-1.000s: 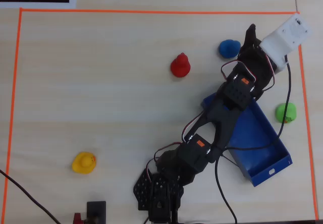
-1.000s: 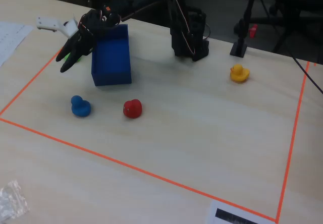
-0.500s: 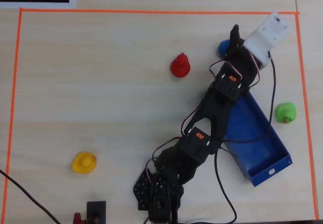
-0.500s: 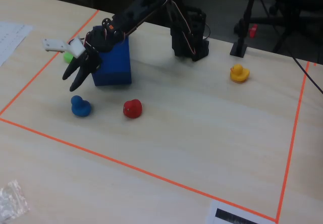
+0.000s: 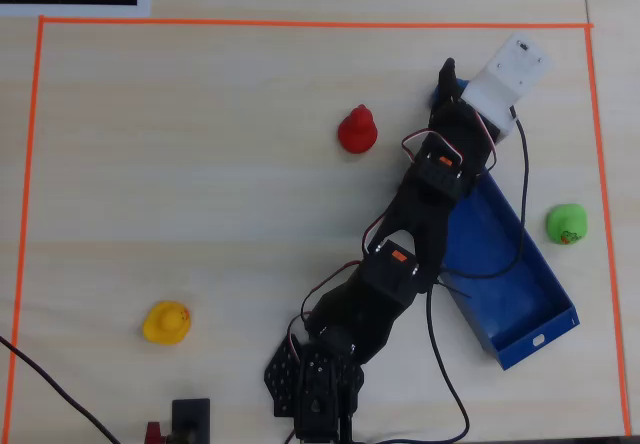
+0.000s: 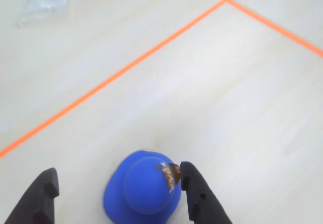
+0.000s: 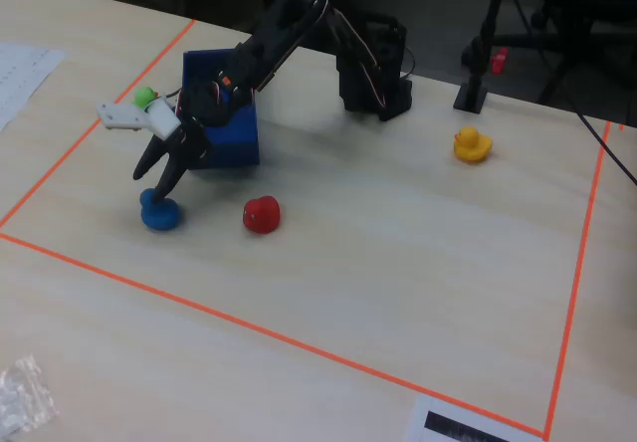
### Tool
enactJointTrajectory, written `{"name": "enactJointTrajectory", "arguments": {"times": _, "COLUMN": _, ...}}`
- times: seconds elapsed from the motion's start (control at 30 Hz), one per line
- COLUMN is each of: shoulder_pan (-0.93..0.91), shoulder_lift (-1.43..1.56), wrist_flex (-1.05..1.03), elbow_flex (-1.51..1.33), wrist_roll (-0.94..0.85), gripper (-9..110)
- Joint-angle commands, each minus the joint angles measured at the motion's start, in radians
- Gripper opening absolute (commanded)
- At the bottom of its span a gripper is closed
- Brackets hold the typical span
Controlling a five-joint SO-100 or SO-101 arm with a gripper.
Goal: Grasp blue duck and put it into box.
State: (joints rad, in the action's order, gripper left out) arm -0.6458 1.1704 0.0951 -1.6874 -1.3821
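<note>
The blue duck (image 6: 144, 186) stands on the table between my open fingers. In the wrist view the right finger (image 6: 199, 196) is against its beak side and the left finger (image 6: 38, 199) stands well off. My gripper (image 6: 117, 173) is open and low over the duck (image 7: 159, 211), just in front of the box's near end in the fixed view. From overhead the gripper (image 5: 445, 79) hides nearly all of the duck; only a blue sliver (image 5: 437, 97) shows. The dark-blue box (image 5: 505, 264) lies under and right of the arm, also seen in the fixed view (image 7: 224, 138).
A red duck (image 5: 357, 131) (image 7: 262, 214) stands close to the blue duck. A green duck (image 5: 567, 224) sits beyond the box, a yellow duck (image 5: 166, 322) far off. Orange tape (image 5: 300, 22) borders the work area. A clear plastic bag (image 7: 20, 392) lies outside it.
</note>
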Motion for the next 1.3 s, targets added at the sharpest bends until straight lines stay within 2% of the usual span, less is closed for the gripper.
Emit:
{"name": "enactJointTrajectory", "arguments": {"times": 0.0, "shoulder_pan": -0.025, "shoulder_lift": -0.011, "wrist_flex": 0.028, "elbow_flex": 0.069, "wrist_roll": -0.012, "gripper": 32}}
{"name": "enactJointTrajectory", "arguments": {"times": 0.4, "shoulder_pan": -0.026, "shoulder_lift": -0.097, "wrist_flex": 0.081, "elbow_flex": 0.06, "wrist_roll": -0.051, "gripper": 31}}
{"name": "enactJointTrajectory", "arguments": {"times": 0.57, "shoulder_pan": -0.002, "shoulder_lift": -0.097, "wrist_flex": 0.104, "elbow_flex": 0.0, "wrist_roll": -0.06, "gripper": 27}}
{"name": "enactJointTrajectory", "arguments": {"times": 0.6, "shoulder_pan": 0.005, "shoulder_lift": -0.097, "wrist_flex": 0.13, "elbow_flex": -0.02, "wrist_roll": -0.061, "gripper": 25}}
{"name": "enactJointTrajectory", "arguments": {"times": 0.77, "shoulder_pan": 0.031, "shoulder_lift": -0.084, "wrist_flex": 0.184, "elbow_flex": -0.083, "wrist_roll": -0.064, "gripper": 0}}
{"name": "enactJointTrajectory", "arguments": {"times": 0.93, "shoulder_pan": 0.041, "shoulder_lift": 0.0, "wrist_flex": 0.178, "elbow_flex": -0.129, "wrist_roll": -0.006, "gripper": 0}}
{"name": "enactJointTrajectory", "arguments": {"times": 1.1, "shoulder_pan": 0.031, "shoulder_lift": 0.169, "wrist_flex": 0.046, "elbow_flex": -0.097, "wrist_roll": 0.101, "gripper": 0}}
{"name": "enactJointTrajectory", "arguments": {"times": 1.27, "shoulder_pan": -0.015, "shoulder_lift": 0.348, "wrist_flex": -0.224, "elbow_flex": 0.052, "wrist_roll": 0.164, "gripper": 0}}
